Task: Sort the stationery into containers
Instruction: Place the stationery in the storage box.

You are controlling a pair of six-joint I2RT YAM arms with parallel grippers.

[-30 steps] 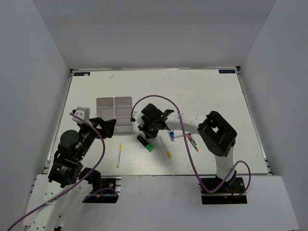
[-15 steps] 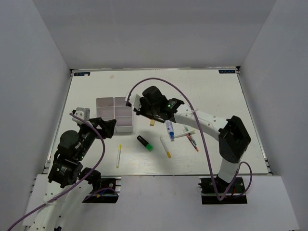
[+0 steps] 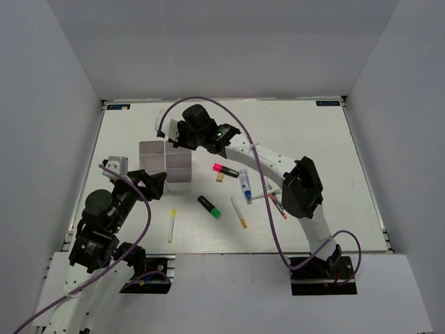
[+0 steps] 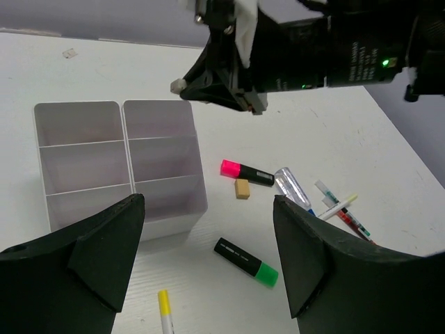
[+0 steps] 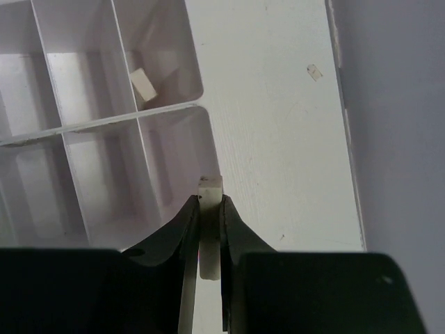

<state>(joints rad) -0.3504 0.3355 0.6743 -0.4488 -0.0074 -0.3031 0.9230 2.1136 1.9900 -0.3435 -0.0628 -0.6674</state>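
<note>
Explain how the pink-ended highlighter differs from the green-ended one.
The pink-ended highlighter has a pink end; the green-ended highlighter has a green one. In the top view the pink-ended one lies higher, beside the beige eraser; the green-ended one lies lower, with nothing touching it. Both have black bodies, lie flat and are outside the containers.

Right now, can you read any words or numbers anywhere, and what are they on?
No text is readable.
Far-left blue sticker on the table corner: too small to read.
Far-right blue sticker: too small to read.
White-blue marker: any print is too small to tell.
</note>
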